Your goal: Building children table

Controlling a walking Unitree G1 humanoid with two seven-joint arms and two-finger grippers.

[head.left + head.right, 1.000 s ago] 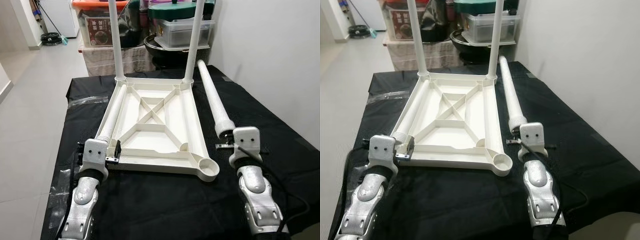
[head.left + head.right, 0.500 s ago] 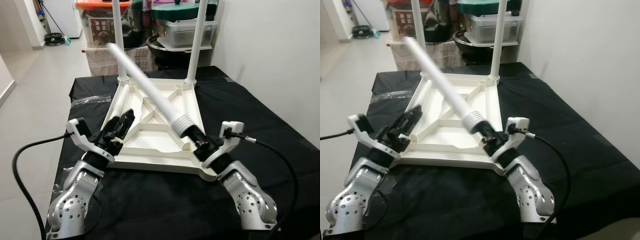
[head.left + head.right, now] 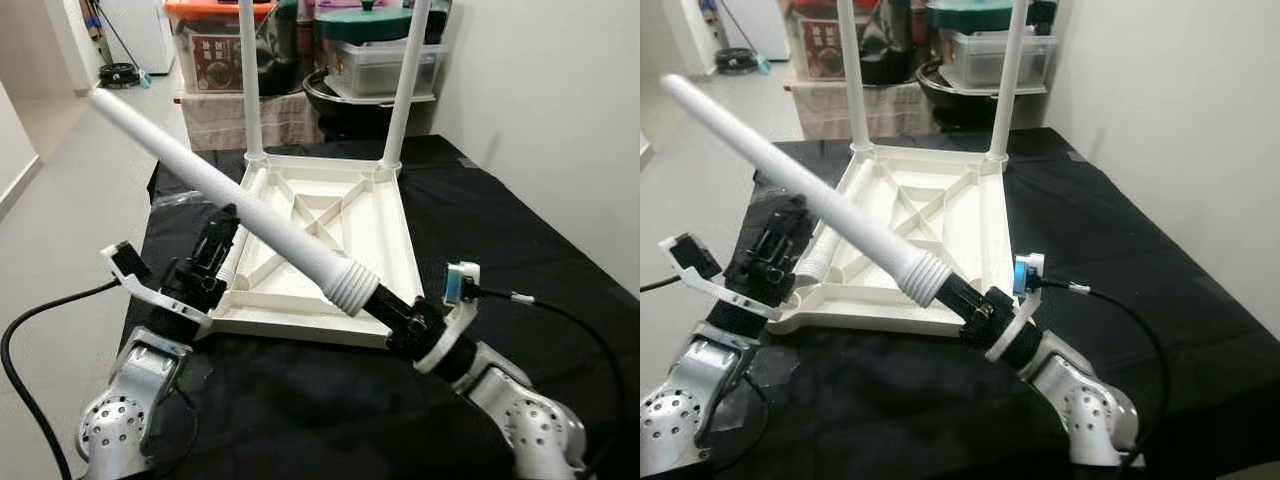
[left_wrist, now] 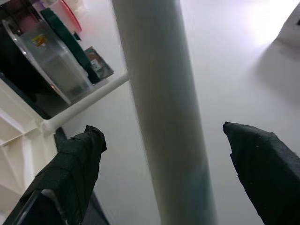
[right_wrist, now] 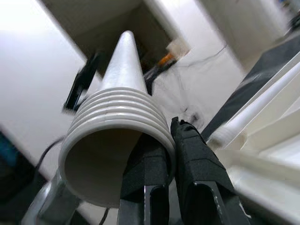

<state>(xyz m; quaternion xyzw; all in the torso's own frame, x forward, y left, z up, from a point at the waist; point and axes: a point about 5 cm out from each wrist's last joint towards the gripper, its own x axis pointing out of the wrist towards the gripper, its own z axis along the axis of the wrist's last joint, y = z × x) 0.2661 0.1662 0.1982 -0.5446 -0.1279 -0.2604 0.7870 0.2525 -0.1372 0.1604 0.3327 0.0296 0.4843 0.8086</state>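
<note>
Black-clothed worktop: upturned tabletop, 2 legs fitted. Right gripper pinches loose leg at its ribbed end, shaft slanting up-left between left gripper's spread fingers.

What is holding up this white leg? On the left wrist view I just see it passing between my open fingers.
Observer: The right gripper has the leg by its ribbed end, with one finger inside the open tube and the other outside.
Operator: Which way does it point?
Observer: It slants up toward the robot's left, crossing above the upturned tabletop and passing the left gripper.
Operator: Any legs fitted?
Observer: Two, the far left leg and the far right leg, stand upright in the tabletop's far corners.
</note>
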